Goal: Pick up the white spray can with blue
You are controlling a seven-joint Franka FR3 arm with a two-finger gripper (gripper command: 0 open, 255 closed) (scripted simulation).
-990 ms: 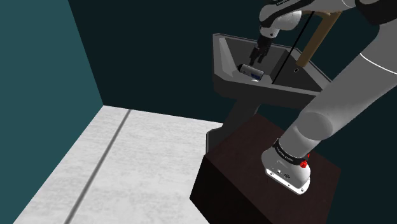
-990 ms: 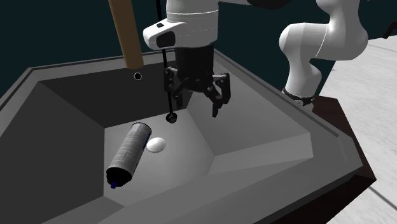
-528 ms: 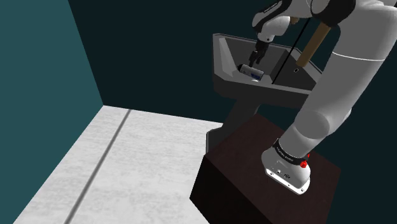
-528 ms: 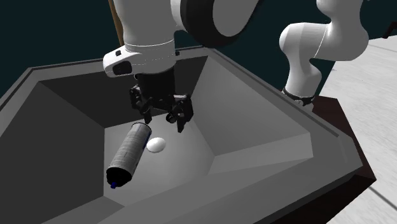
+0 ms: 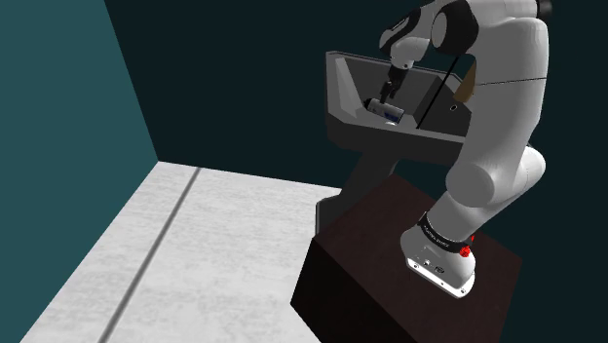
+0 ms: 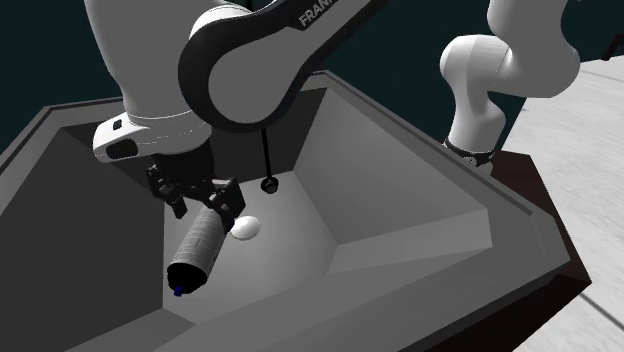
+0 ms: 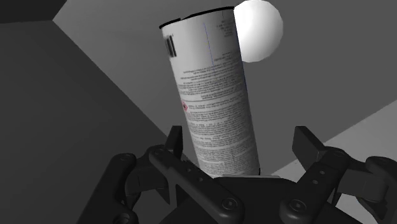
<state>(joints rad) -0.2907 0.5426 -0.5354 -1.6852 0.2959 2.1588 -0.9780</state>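
Fingers (image 7: 308,149), black and spread wide, now stand either side of the white printed spray can with a blue tip (image 6: 198,245), at the end away from that tip, not yet closed on it. A second ago they hung further along the basin. The can lies on its side on the floor of the grey angular sink basin (image 6: 400,190), just beside a white round knob (image 6: 245,228). With the approach lined up, closing seems next.
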